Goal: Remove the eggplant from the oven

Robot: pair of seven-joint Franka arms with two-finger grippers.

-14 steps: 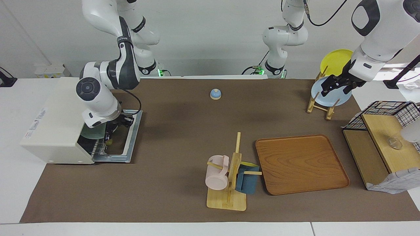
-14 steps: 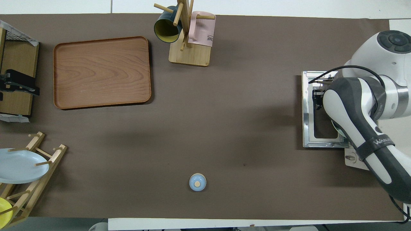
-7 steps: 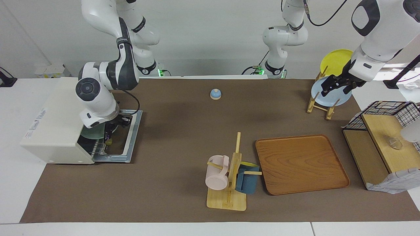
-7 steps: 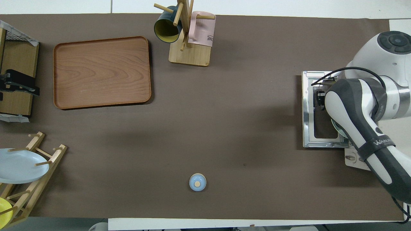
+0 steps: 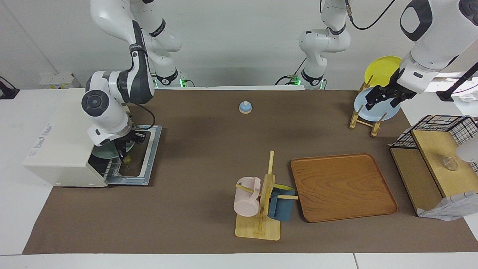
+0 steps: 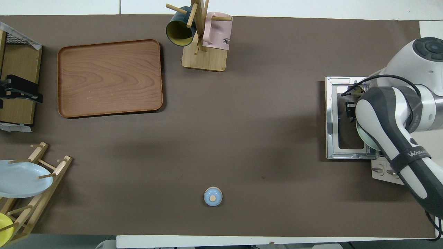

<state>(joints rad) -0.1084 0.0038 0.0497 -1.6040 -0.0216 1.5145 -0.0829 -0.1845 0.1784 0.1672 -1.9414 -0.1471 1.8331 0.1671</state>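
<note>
The right hand (image 5: pixel 122 151) hangs at the open oven (image 5: pixel 61 149) mouth, clenched on the eggplant (image 5: pixel 126 158) (stem tip down) over the lowered door. A slender grip may slip, or the eggplant may catch the rack. The left hand (image 5: pixel 384 98) waits released over the plate rack (image 5: pixel 364 119).

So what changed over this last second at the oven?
The right claw, gripping the eggplant, has shifted only slightly at the oven mouth and still hangs over its open door. The green plate stays inside. The left claw still waits open by the plate rack.
</note>
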